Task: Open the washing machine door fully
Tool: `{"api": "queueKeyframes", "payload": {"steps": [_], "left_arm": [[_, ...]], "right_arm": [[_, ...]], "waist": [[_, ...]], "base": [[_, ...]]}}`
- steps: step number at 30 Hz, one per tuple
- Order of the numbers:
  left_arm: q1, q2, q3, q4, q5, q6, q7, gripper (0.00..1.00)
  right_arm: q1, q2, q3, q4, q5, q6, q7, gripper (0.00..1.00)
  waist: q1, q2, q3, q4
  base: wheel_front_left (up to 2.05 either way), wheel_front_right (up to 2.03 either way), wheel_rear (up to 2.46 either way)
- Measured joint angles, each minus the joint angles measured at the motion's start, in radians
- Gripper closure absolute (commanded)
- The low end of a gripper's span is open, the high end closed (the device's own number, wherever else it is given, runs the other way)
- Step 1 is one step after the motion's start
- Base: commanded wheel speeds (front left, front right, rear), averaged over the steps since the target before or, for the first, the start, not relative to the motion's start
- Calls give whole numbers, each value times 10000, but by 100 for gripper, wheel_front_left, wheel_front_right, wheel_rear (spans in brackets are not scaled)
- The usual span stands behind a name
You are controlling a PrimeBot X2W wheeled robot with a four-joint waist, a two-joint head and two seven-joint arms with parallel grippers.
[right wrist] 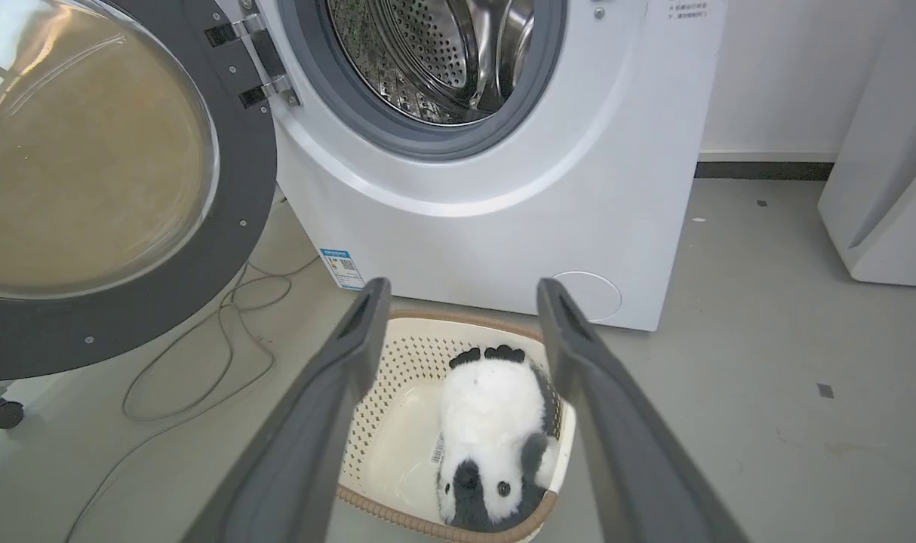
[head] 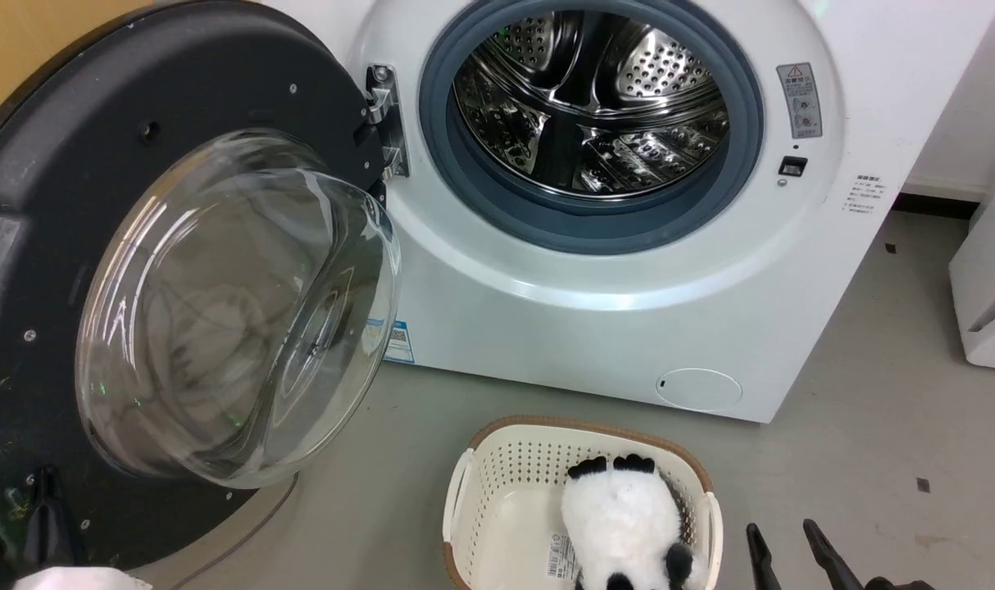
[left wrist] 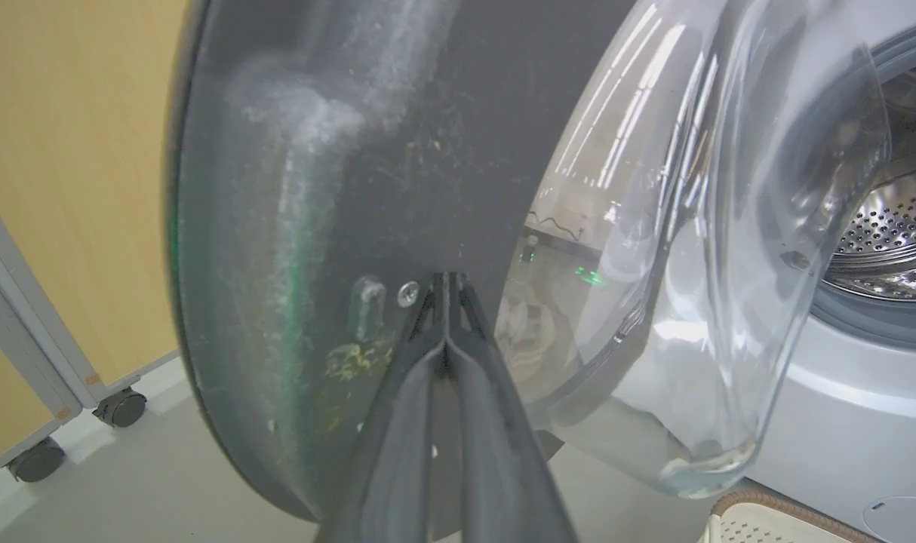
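Here the left end effector [left wrist: 447, 283] is closed, with its two dark fingers pressed together. Their tips are at the matte dark-grey inner face of the large round washing machine door [left wrist: 315, 188], with the domed clear glass just beside them. The door stands swung wide from the big white washing machine [head: 596, 328]. The right end effector [right wrist: 462, 290] is spread open, and ahead of it lies a cream perforated basket [right wrist: 398, 392] holding a plush panda [right wrist: 488, 422].

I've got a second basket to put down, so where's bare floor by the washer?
Bare floor lies between the washing machine, the basket and the white appliance. Crowded left: the washing machine door stands out beside a loose cable.
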Motion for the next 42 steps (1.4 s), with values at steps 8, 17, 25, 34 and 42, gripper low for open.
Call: {"api": "queueKeyframes", "payload": {"steps": [8,17,25,34,42], "left_arm": [[668,-1104,422,-487,585,-397,0,100],[1446,-2086,-552,-1691,1860,-608,-2,0],[1542,-2594,-1381,-2253,2608,-537,0,0],[1404,-2796,-2008,-1555,2890,-754,-2,0],[1207,-2780,-1981,-740,2959,-784,-2,0]], "right_arm": [[-19,0,36,35,2,0,0,0],[-18,0,-79,-10,-334,0,201,0],[-15,2,-226,-374,-640,0,384,0],[-7,0,-343,-1053,-1198,0,809,0],[76,0,-416,-1313,-1246,0,980,0]], "waist": [[0,0,-184,-81],[0,0,-391,-218],[0,0,-488,-653],[0,0,-545,-1668],[0,0,-509,-2190]], "base": [[0,0,0],[0,0,0],[0,0,0],[0,0,0],[0,0,0]]}}
